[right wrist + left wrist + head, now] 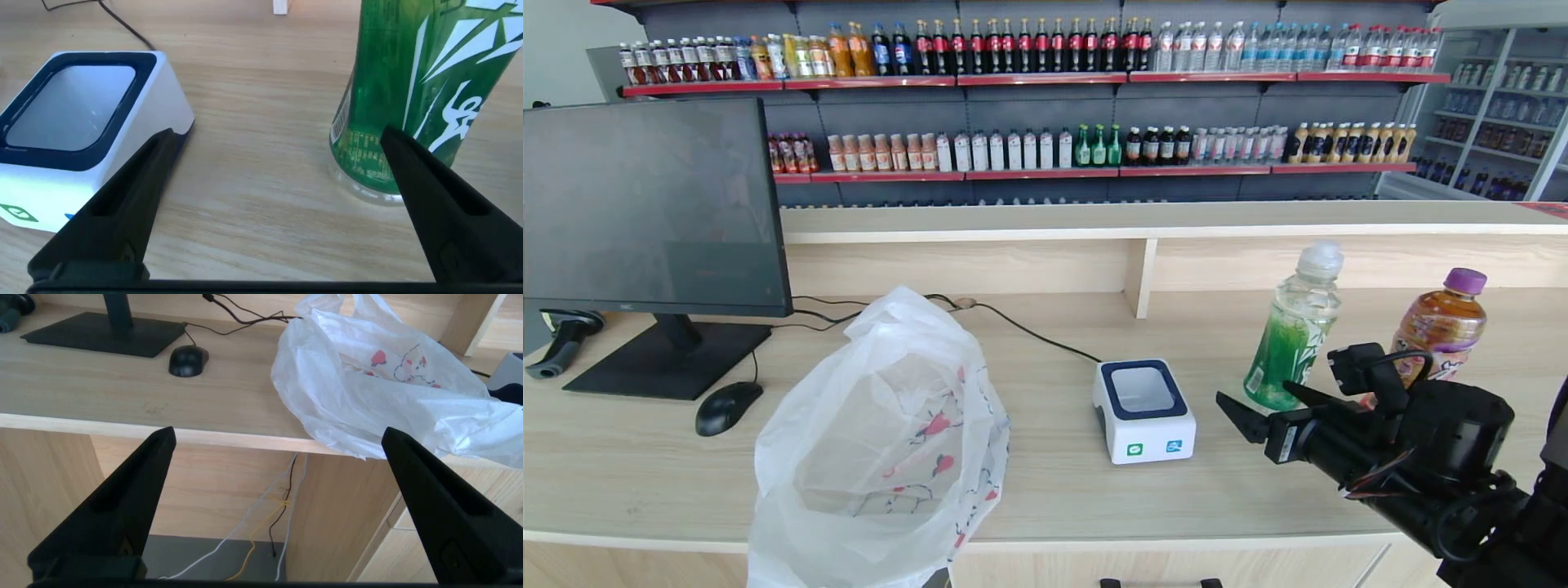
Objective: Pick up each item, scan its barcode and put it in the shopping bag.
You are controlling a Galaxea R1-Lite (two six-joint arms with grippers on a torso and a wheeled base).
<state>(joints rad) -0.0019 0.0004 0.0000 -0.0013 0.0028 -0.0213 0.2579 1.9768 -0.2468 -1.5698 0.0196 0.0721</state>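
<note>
Right now my right hand point(1255, 398) hovers low over the table point(1054, 506), fingers apart, between the scanner point(1143, 408) and the green bottle point(1290, 335). The orange bottle point(1437, 327) stands near it. My left hand point(278, 506), also spread, hovers above table height at the front edge by the bag point(882, 441).

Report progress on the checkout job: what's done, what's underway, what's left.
Done: nothing visible; the shopping bag looks empty. Underway: the open right hand is beside the green bottle, not gripping it; the left hand is open near the bag. Left: green bottle and purple-capped bottle stand on the counter, to be scanned at the scanner and bagged.
</note>
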